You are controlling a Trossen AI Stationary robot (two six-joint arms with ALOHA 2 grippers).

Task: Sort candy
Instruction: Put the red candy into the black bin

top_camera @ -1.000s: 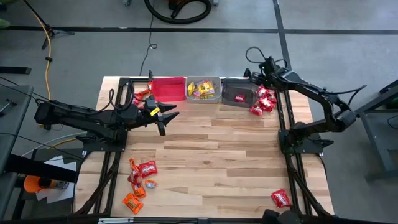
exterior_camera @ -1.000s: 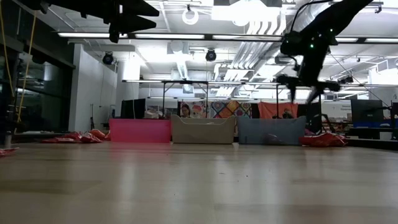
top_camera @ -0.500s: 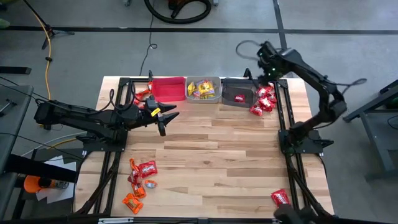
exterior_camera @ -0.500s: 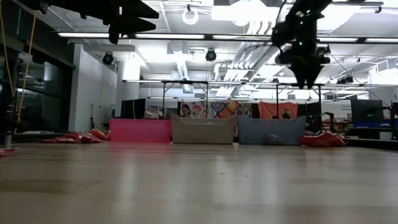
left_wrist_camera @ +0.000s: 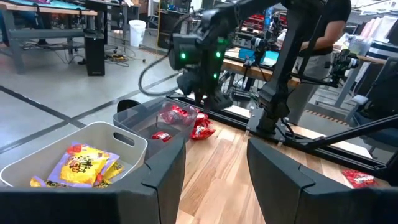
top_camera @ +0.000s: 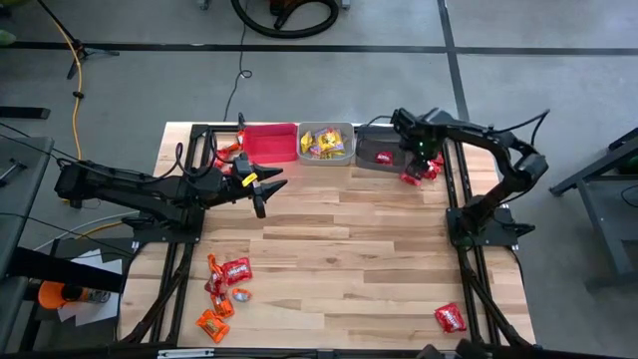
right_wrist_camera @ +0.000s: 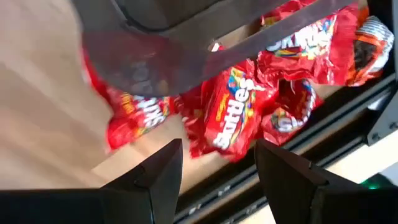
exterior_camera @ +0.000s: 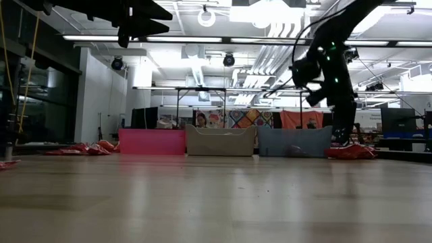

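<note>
Candy: loose packets [top_camera: 224, 284] at table's [top_camera: 349, 249] near left, one red [top_camera: 450, 318] near right. Left gripper [top_camera: 261, 186] waits mid-table, fingers apart, empty. Far edge: yellow packets [top_camera: 324, 143] in light grey bin [top_camera: 327, 157]; right gripper [top_camera: 421, 160], fingers spread, empty, low over red pile [right_wrist_camera: 239, 106] beside dark bin [top_camera: 379, 160]

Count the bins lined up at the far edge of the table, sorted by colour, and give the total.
Red bin: 1
Light grey bin: 1
Dark bin: 1
Total: 3
</note>
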